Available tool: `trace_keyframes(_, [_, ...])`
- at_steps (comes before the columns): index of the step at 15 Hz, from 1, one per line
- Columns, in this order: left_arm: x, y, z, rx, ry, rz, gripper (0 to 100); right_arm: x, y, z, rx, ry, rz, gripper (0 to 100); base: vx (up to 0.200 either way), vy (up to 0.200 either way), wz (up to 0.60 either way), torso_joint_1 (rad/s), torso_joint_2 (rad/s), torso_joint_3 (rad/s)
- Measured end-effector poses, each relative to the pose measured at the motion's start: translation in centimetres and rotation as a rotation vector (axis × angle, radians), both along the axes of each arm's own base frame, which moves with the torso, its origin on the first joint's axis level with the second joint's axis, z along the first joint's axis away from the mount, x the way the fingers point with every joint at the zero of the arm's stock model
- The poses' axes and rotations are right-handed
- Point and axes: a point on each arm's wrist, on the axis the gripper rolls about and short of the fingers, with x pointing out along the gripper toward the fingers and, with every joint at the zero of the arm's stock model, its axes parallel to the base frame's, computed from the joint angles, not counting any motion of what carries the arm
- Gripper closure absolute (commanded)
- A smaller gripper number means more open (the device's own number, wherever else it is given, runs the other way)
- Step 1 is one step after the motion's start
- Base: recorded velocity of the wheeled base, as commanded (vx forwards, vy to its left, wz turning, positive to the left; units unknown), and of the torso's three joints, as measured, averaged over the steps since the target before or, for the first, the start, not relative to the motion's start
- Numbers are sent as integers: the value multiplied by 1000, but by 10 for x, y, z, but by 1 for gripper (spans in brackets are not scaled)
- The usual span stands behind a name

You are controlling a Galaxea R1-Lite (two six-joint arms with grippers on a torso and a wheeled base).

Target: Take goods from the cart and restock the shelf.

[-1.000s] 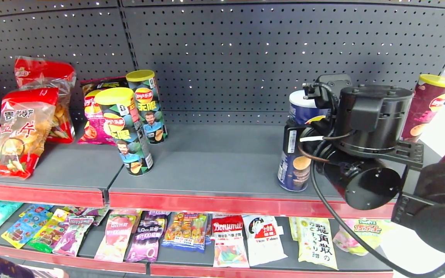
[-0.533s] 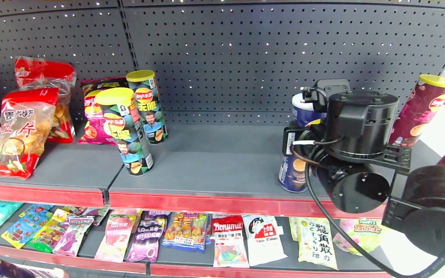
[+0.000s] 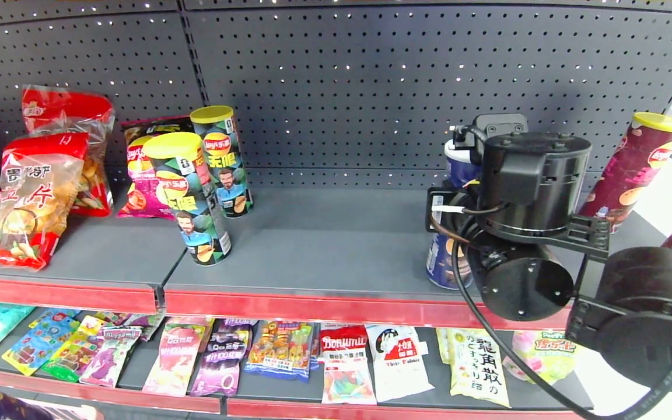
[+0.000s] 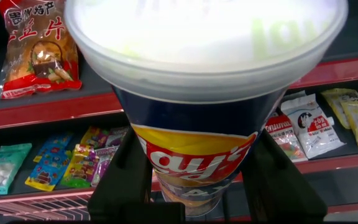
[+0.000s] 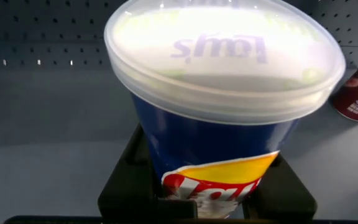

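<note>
A blue chip can (image 3: 445,256) with a white lid stands upright on the grey upper shelf (image 3: 324,239), close to the red front edge, and my right arm hides much of it. My right gripper (image 3: 450,213) is shut on its side. In the right wrist view the same blue can (image 5: 210,137) sits between the black fingers (image 5: 126,180), and my right gripper (image 5: 207,196) clamps its body. A second blue can (image 4: 197,130) with a white lid is held by my left gripper (image 4: 194,190), which is shut on it in front of the shelves.
Two green cans with yellow lids (image 3: 187,198) stand at the shelf's left-centre, red snack bags (image 3: 27,198) beyond them. A maroon can (image 3: 633,169) stands at the far right. Candy packets (image 3: 342,361) fill the lower shelf. The grey shelf between green and blue cans is free.
My right arm has shifted a little to the left in the head view. The blue can in its gripper has edged slightly right and deeper onto the shelf.
</note>
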Motion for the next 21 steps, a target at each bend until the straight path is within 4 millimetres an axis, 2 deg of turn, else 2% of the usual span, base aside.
trace_keyframes(3, [0,0,-1,0,3,1,100,6,10,6,51,-28,-10,100,0,0,0,0,0,0])
trace_keyframes(7, [0,0,-1,0,2,0,100,-1,21,1,42,-19,21,100,0,0,0,0,0,0])
trace_keyframes(21, [0,0,-2,0,4,0,100,-1,21,-6,19,-4,7,100,0,0,0,0,0,0])
